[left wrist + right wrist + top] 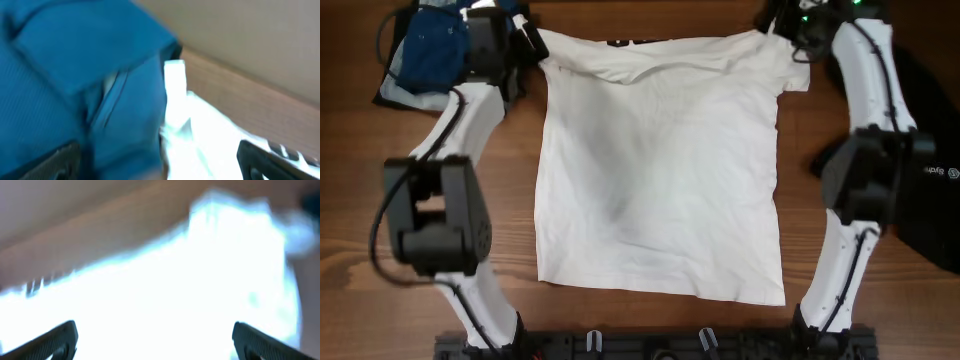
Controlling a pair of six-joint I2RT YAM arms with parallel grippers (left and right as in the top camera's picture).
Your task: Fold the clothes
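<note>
The white T-shirt (660, 170) lies spread flat on the middle of the wooden table, hem towards the front and shoulders at the far edge. A bit of black print (640, 42) shows at its far edge. My left gripper (527, 38) is at the shirt's far left shoulder. In the left wrist view it (160, 162) is open, with white cloth (200, 135) between the fingers. My right gripper (782, 35) is at the far right shoulder. In the right wrist view it (155, 342) is open over white cloth (175, 270).
A blue collared shirt (430, 50) lies bunched at the far left corner, right next to my left gripper; it fills the left of the left wrist view (60, 75). A black cloth thing (932, 150) lies along the right edge. Bare wood surrounds the T-shirt.
</note>
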